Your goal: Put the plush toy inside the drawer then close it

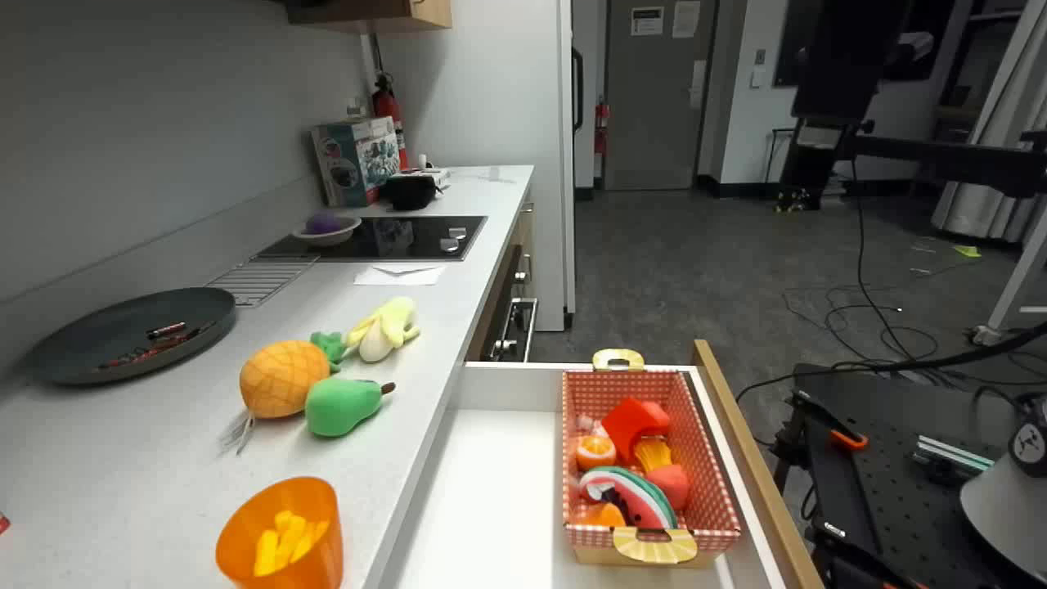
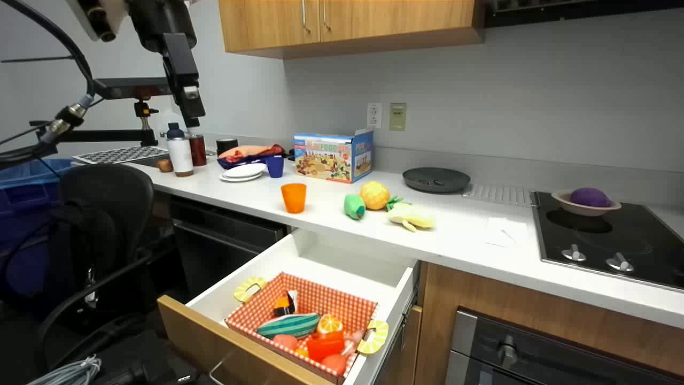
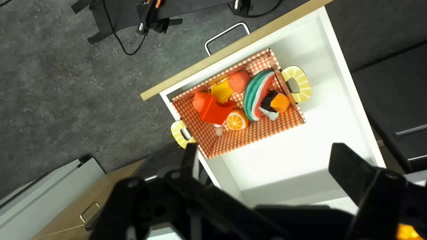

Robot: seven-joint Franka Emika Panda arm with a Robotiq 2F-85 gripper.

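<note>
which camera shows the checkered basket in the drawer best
The wrist view: it looks down into the checkered basket, showing both yellow handles and the items inside. Both exterior views show it too, handles included, but at more of a slant, so the items hide more of one another.

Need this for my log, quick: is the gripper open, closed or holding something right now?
Gripper: open, jaws spread wide, holding nothing.
</note>
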